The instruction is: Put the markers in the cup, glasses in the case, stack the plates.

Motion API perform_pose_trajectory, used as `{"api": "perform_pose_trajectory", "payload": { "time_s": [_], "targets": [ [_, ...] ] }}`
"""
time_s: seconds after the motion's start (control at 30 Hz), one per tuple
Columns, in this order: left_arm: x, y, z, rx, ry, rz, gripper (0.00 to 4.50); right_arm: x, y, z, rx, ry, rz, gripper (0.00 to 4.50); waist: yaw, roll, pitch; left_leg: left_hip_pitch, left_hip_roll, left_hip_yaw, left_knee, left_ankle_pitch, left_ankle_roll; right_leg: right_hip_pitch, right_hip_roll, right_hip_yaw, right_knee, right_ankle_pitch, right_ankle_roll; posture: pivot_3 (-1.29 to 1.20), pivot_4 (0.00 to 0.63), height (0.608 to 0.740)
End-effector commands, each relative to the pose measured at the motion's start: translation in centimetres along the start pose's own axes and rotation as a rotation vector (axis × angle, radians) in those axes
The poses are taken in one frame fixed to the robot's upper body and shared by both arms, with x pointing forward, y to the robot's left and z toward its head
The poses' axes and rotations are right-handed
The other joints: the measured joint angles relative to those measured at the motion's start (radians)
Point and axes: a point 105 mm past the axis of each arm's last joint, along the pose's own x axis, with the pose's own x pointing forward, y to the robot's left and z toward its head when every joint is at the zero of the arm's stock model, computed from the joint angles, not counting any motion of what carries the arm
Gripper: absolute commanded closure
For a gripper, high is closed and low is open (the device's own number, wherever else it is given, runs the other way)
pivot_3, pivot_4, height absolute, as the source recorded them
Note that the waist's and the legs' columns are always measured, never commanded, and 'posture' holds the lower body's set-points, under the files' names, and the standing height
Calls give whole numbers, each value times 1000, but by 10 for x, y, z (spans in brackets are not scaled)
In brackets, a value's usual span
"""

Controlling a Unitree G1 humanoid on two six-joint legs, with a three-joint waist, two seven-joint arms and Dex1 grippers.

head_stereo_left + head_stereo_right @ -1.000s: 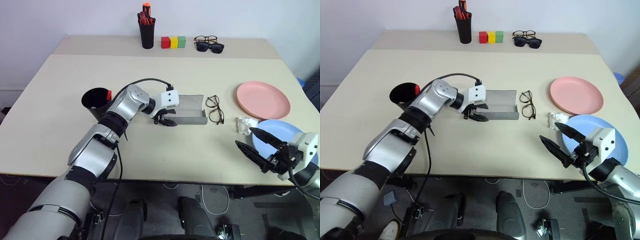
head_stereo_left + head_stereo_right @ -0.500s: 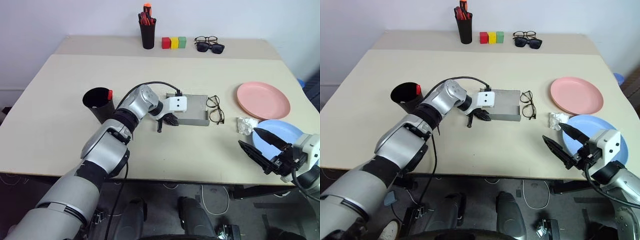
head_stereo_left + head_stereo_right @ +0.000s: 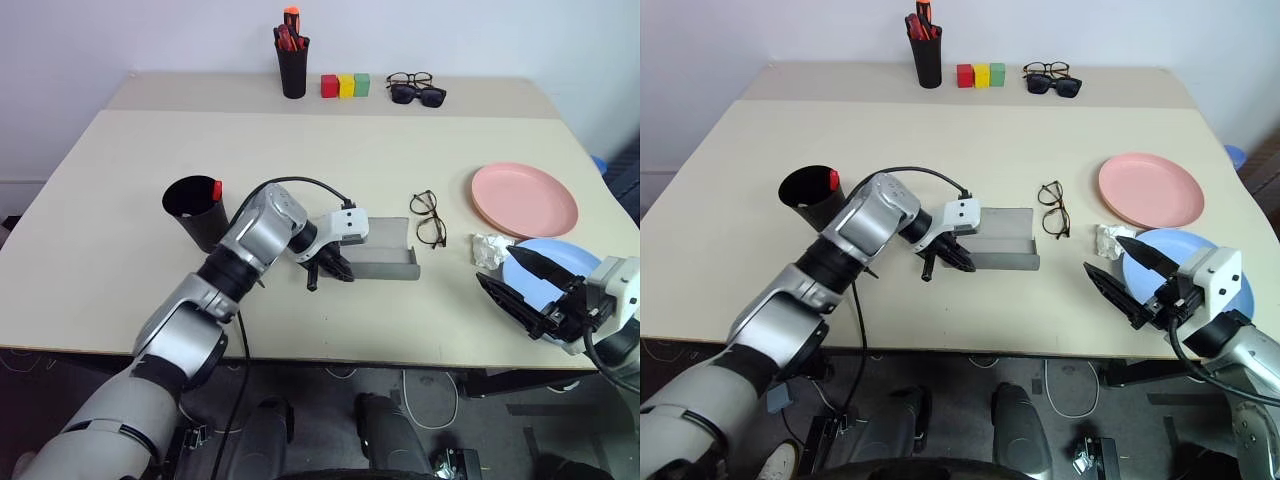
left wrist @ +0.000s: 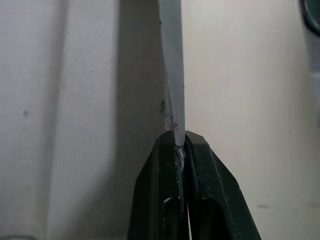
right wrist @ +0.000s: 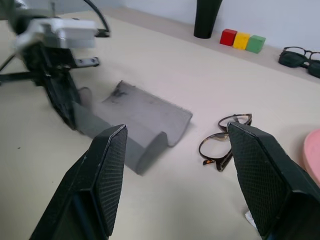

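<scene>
Pulling the open case point(image 3: 383, 262) toward us by its near edge, our left gripper point(image 3: 326, 268) has clamped shut on it, readying the glasses point(image 3: 430, 218) just beside; our right gripper point(image 3: 525, 290) waits, spread, over the blue plate point(image 3: 575, 262).

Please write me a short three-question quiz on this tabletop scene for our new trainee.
1. True or false: the left pincer is shut on an edge of the grey case.
2. Which plate lies nearer the robot: A) the pink plate, B) the blue plate?
3. Fill in: the wire-frame glasses lie on the table between the case and the ____ plate.

Key:
1. True. The left wrist view shows both fingers clamped on the thin grey edge.
2. B. It lies by the open right pincer.
3. Pink. The glasses are not yet in the open case.
</scene>
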Motion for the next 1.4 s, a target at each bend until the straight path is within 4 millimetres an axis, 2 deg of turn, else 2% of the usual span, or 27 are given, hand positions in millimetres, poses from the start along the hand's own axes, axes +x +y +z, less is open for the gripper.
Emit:
{"api": "perform_pose_trajectory", "payload": {
  "time_s": [0.03,0.2,0.4,0.63,0.73,0.87,1.0,1.1,1.2,1.27,1.37,1.4],
  "targets": [
    [-3,-17,7,-12,-16,7,4438,3,-1,5,-16,-14,16,1270,0,0,0,0,0,0,0,0,0,0,0,0,0,0,0,0,150,740],
    [-4,-31,-4,-22,1,1,4438,6,-1,5,-11,-13,35,1270,0,0,0,1,0,0,0,0,0,1,0,0,0,0,0,0,150,740],
    [-7,-21,-18,15,49,40,4438,9,-1,3,-5,-11,49,1270,1,1,0,1,0,0,1,0,0,1,0,0,0,0,-1,0,150,740],
    [-4,-22,-19,53,56,6,4438,7,1,2,-3,-5,52,1270,2,1,0,1,0,0,1,0,0,1,0,0,0,0,-1,0,150,740],
    [-3,-24,-19,55,51,-2,3477,6,1,0,9,6,53,1270,2,1,0,1,0,0,1,0,0,1,0,0,0,0,-1,0,150,740],
    [-4,-25,-13,46,21,-1,1490,9,-4,-4,34,25,55,1270,2,1,-1,1,0,0,1,0,0,1,0,0,0,0,-1,0,150,740],
    [-15,-23,-2,32,-59,32,1490,17,-16,-7,48,48,55,1270,-1,1,-1,1,0,1,3,0,0,2,0,0,0,0,-2,0,150,740],
    [-35,-14,24,162,-332,198,1490,28,-26,-10,47,73,95,1270,-6,2,-1,2,1,1,3,0,0,2,0,0,0,0,-2,0,150,740],
    [-61,-19,21,255,-533,315,1490,45,-44,-18,57,99,138,1270,-7,2,-2,3,1,2,1,0,0,2,0,0,0,1,-2,0,150,740],
    [-68,-26,5,262,-524,330,1490,56,-55,-24,68,122,164,1270,-16,2,-1,4,1,3,1,0,0,1,0,1,0,1,-3,0,150,740],
    [-84,-44,-9,185,-630,183,1490,73,-70,-33,95,146,199,1270,-18,2,-1,3,1,2,1,0,0,2,0,0,1,1,-3,0,150,740],
    [-92,-47,-12,216,-662,183,1490,79,-75,-36,103,157,208,1270,-19,3,-1,3,1,2,2,0,0,2,0,0,1,1,-3,0,150,740]
  ]
}}
